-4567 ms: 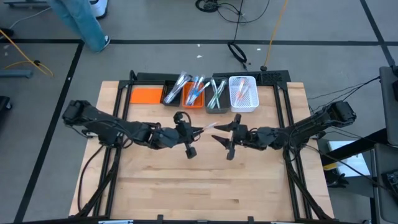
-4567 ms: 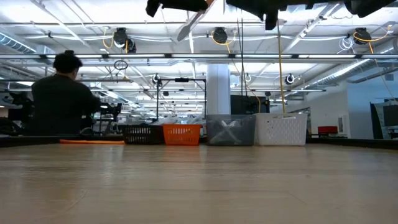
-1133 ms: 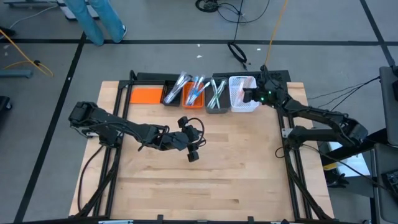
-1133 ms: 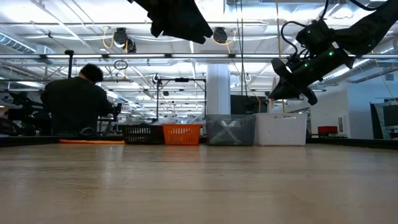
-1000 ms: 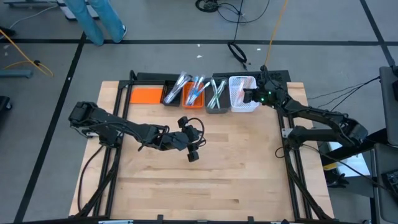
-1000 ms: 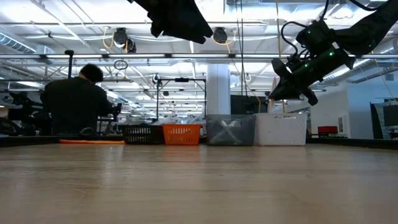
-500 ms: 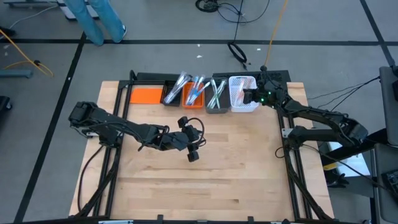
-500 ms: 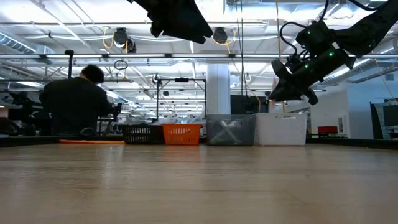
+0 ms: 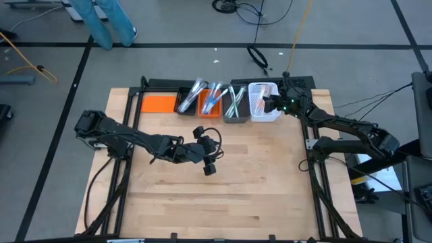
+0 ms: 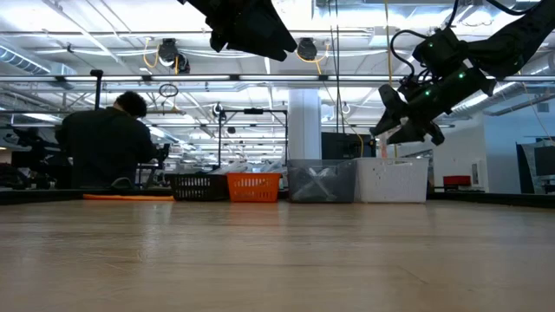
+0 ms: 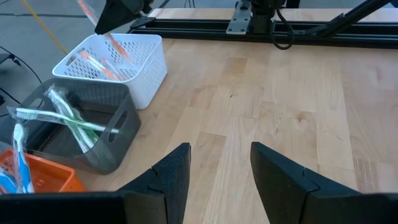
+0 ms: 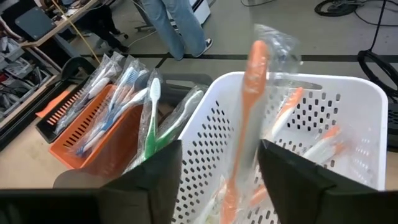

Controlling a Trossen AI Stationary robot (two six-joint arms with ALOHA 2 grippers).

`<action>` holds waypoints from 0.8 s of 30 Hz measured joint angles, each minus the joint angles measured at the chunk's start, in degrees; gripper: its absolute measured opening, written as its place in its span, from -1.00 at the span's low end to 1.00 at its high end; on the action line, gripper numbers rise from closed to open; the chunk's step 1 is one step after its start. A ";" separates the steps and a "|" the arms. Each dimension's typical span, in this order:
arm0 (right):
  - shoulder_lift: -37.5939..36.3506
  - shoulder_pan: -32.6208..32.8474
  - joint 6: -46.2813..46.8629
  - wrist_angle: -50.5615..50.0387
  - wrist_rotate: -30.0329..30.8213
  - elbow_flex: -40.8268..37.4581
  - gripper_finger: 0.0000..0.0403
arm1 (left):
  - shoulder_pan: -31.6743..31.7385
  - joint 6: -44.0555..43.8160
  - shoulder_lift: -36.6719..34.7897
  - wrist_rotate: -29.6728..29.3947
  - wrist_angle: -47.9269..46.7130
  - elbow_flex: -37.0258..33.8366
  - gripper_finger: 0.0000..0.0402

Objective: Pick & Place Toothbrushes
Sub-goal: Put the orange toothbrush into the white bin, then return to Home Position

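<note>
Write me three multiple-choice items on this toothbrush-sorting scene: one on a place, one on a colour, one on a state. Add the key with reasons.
1. Where is the right gripper?
A. over the white basket
B. over the orange basket
C. at the table's near edge

2. What colour is the toothbrush seen between the right gripper's fingers?
A. blue
B. green
C. orange

3. How is the left gripper?
A. shut on a toothbrush
B. open and empty
C. out of sight

Key: 1 A, the high view shows it above the white basket. 2 C, the right wrist view shows an orange, wrapped brush upright over that basket. 3 B, its fingers stand apart with only bare table between.
</note>
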 joint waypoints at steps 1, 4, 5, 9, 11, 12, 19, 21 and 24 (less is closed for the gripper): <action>0.00 0.00 -0.04 0.08 0.02 0.00 -0.03 | 0.00 0.00 0.00 -0.02 0.00 0.00 -0.15; 0.01 0.00 -0.20 0.10 -0.09 0.00 0.10 | 0.00 0.02 0.00 -0.02 -0.02 0.00 -0.15; 0.00 0.00 -0.20 0.16 -0.09 0.00 0.14 | 0.00 0.01 0.00 0.00 -0.02 0.00 -0.15; 0.00 -0.53 -2.89 1.32 0.94 0.00 0.25 | 0.00 0.02 0.00 0.00 -0.02 0.00 -0.15; -0.17 -1.23 -3.02 1.50 1.16 0.00 0.28 | 0.00 0.02 0.00 0.00 -0.02 0.00 -0.15; -0.23 -1.51 -3.04 1.48 1.21 0.00 0.29 | 0.00 0.02 0.00 0.00 -0.02 0.00 -0.15; -1.85 -2.43 -3.21 1.31 1.21 0.00 0.30 | 0.00 0.04 0.00 -0.02 -0.04 0.00 -0.15; -2.78 -2.40 -3.17 1.31 0.99 0.00 0.30 | 0.00 0.78 0.00 -0.04 -0.40 0.02 -0.15; -4.39 -1.60 -2.81 1.74 -3.33 0.00 0.30 | 0.00 4.11 0.00 -2.67 -2.84 0.04 -0.15</action>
